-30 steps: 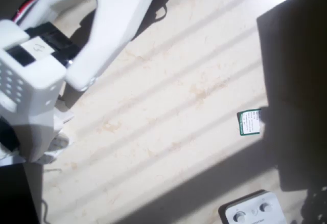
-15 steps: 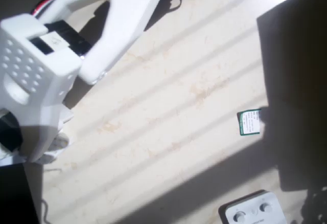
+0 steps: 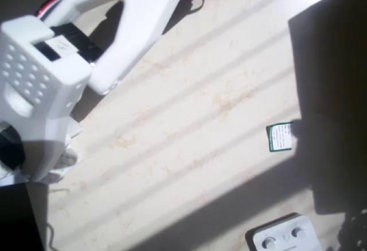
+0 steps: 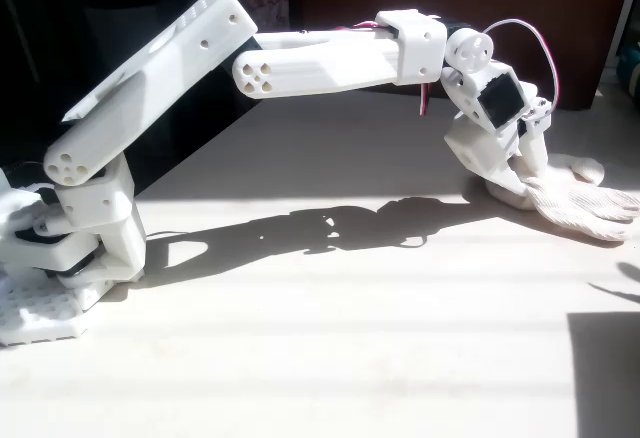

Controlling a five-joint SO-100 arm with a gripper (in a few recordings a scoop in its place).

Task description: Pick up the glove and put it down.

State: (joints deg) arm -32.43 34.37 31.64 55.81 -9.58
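The cream glove lies flat on the pale table at the right of the fixed view, fingers pointing right. My gripper points down at the glove's left end, fingertips touching or in it. The white fingers blend into the glove, so their gap is unclear. In the overhead view the white wrist housing covers the gripper, and a bit of the glove shows below it at the left edge.
A small green-and-white card lies right of centre. A white box with two knobs sits at the bottom edge. A dark object shades the right side. The arm's base stands at the far left.
In the overhead view the wrist housing shifted up and right and looks larger than a second ago, then held still. The visible bit of glove stayed where it was.
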